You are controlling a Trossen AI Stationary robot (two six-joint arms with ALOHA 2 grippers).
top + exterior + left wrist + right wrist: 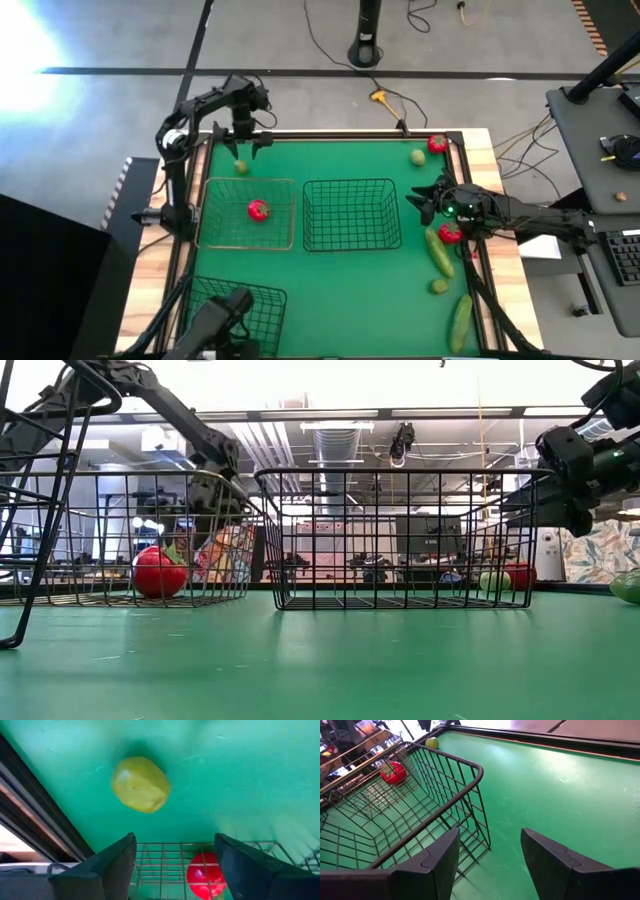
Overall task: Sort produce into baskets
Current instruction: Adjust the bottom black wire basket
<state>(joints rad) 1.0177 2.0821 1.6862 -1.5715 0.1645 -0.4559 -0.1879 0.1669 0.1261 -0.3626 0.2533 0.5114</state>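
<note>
A yellow-green fruit (140, 784) lies on the green mat by the far left corner (241, 167). My left gripper (240, 148) hangs open just above it, pointing down, touching nothing (175, 865). A red tomato (258, 210) rests on the floor of the paler-wire basket (212, 240), just nearer than that fruit. The dark middle basket (352, 214) holds nothing. My right gripper (430, 200) waits open beside that basket's right wall (490, 855). A third basket (262, 300) stands at the near left.
Loose produce lies along the right side: a tomato (437, 143) and a yellow-green fruit (416, 156) at the far right, another tomato (450, 232), two cucumbers (438, 252) (460, 320), a small fruit (438, 286). A dark frame rail (330, 134) borders the mat.
</note>
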